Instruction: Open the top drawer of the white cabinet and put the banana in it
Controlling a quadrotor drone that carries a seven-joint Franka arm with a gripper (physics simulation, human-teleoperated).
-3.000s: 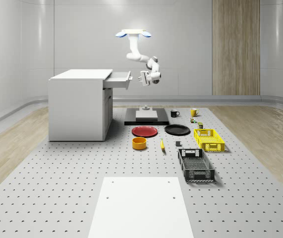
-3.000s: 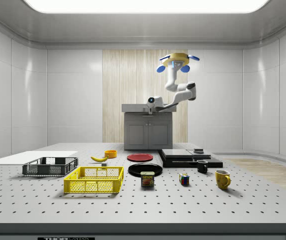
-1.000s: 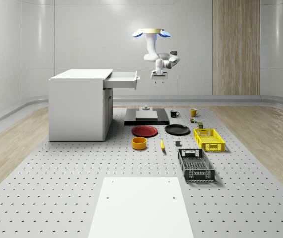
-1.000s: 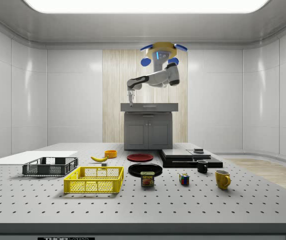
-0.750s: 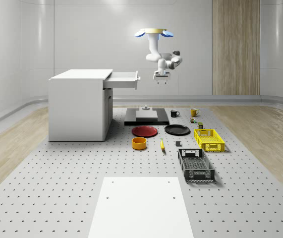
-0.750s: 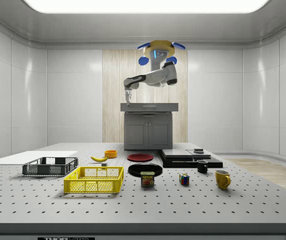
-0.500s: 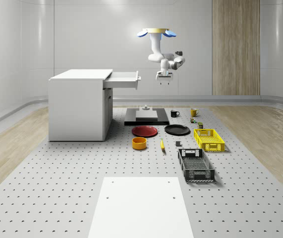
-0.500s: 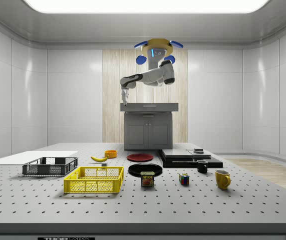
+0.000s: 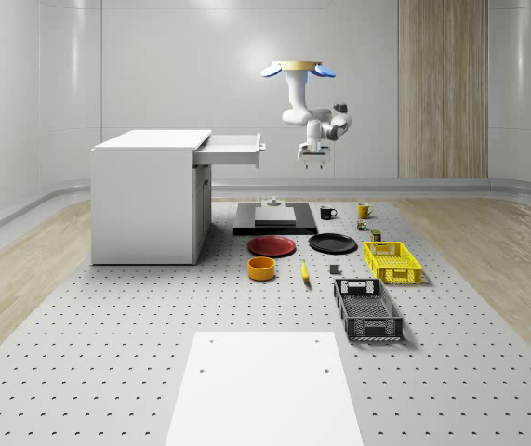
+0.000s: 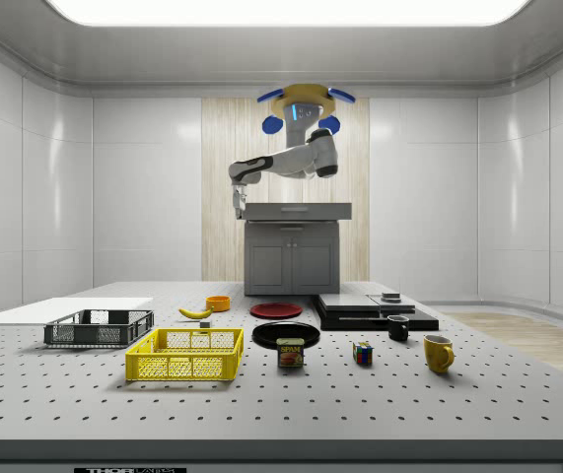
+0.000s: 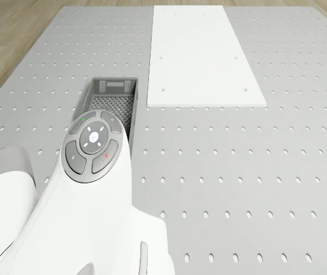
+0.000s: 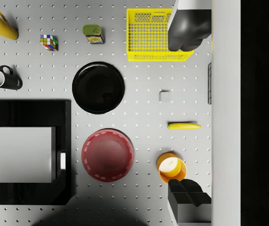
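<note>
Simulated robotics lab, perforated test table (image 9: 107,353), bare white walls, hovering drone (image 9: 298,69)

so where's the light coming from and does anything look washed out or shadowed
Side view: a bright ceiling light panel glares white. Whole-scene view: soft sheen streaks on the back wall, faint shadows beside the dark mesh crate. Wrist view: a dark blurred shadow spreads near the round red plate.

2 mugs (image 12: 0,79), 2 plates (image 12: 98,87) (black, red), 2 crates (image 9: 392,262), 1 banana (image 12: 184,125)

The whole-scene view looked down the table from afar; the side view faced it low, crosswise. Both caught the white cabinet (image 9: 149,195). The wrist view looked straight down.
</note>
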